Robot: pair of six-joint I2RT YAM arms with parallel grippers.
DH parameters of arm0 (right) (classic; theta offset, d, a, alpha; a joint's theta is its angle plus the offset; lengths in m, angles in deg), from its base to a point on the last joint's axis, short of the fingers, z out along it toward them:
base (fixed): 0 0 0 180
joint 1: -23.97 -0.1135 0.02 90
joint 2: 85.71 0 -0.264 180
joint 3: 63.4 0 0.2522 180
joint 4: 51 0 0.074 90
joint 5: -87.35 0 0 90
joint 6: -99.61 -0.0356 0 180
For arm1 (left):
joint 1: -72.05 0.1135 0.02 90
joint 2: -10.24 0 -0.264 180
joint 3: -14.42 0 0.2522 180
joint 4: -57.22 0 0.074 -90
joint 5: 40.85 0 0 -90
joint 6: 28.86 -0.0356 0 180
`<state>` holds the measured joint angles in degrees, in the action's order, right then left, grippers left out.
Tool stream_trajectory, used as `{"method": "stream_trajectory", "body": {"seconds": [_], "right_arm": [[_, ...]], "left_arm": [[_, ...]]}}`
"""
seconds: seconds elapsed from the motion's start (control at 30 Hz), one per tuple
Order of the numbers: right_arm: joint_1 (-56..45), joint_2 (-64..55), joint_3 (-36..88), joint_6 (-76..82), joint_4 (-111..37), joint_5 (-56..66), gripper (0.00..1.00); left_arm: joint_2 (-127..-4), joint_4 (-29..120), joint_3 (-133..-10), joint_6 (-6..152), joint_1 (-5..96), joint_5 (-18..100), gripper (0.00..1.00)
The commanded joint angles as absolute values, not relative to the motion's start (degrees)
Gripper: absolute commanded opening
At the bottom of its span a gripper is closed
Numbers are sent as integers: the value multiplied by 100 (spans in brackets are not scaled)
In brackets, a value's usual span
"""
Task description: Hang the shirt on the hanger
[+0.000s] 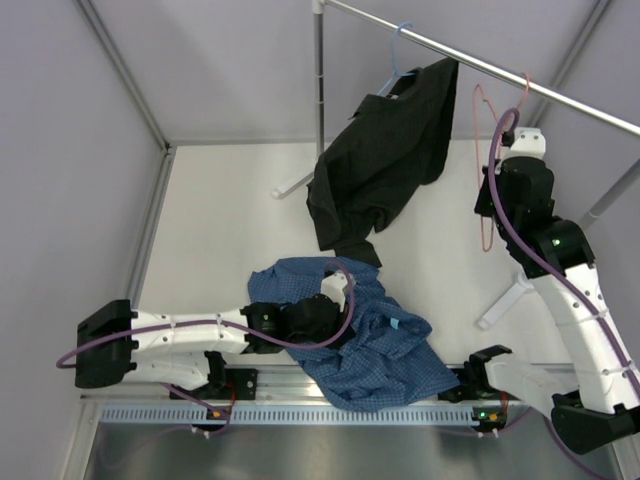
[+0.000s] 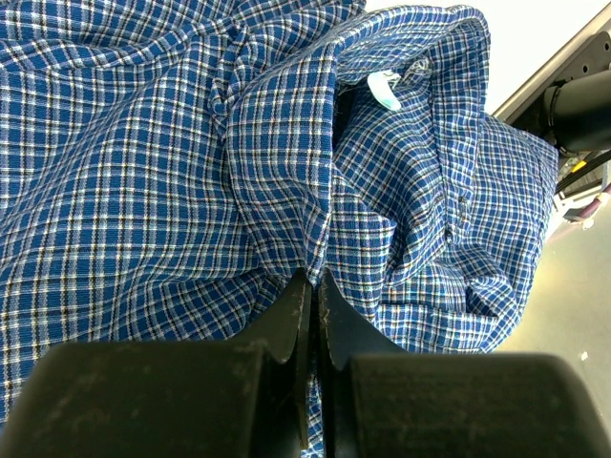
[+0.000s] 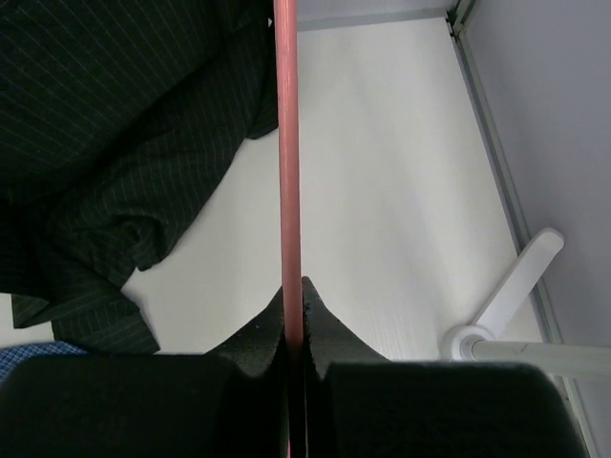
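Observation:
The blue checked shirt (image 1: 375, 345) lies crumpled on the table at the near middle, and it fills the left wrist view (image 2: 143, 172). My left gripper (image 1: 322, 315) rests on it and is shut on a raised fold of the cloth (image 2: 313, 279). The pink hanger (image 1: 487, 235) hangs by its hook from the rail at the far right. My right gripper (image 1: 486, 205) is raised beside it and is shut on its thin pink wire (image 3: 287, 143), which runs straight up between the fingertips (image 3: 294, 286).
A black shirt (image 1: 385, 160) hangs on a light blue hanger (image 1: 400, 45) from the metal rail (image 1: 480, 65), left of the pink hanger. The rack's upright pole (image 1: 318, 90) stands at the back and its white foot (image 1: 505, 300) lies at the right.

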<state>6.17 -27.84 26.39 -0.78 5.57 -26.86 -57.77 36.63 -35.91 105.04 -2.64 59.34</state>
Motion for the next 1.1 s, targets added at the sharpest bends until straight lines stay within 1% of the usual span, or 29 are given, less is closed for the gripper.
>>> {"method": "stream_trajectory", "body": {"seconds": [0.0, 0.5, 0.77, 0.9, 1.07], "right_arm": [[710, -2849, 3052, 161, 407, -2559, 0], [718, -2875, 3676, 487, 337, -2427, 0], [718, -2778, 4265, 724, 337, -2226, 0], [718, -2893, 4239, 777, 337, -1893, 0], [718, -3323, 3967, 768, 442, -1593, 0]], "left_arm": [[-5770, 3968, -3678, 10570, -292, 6048, 0], [-5708, 3959, -3616, 10588, -292, 6242, 0], [-5647, 3950, -3590, 10719, -292, 6461, 0], [-5603, 3924, -3660, 10868, -283, 6760, 0], [-5577, 3494, -3932, 11115, -178, 7269, 0]]}}
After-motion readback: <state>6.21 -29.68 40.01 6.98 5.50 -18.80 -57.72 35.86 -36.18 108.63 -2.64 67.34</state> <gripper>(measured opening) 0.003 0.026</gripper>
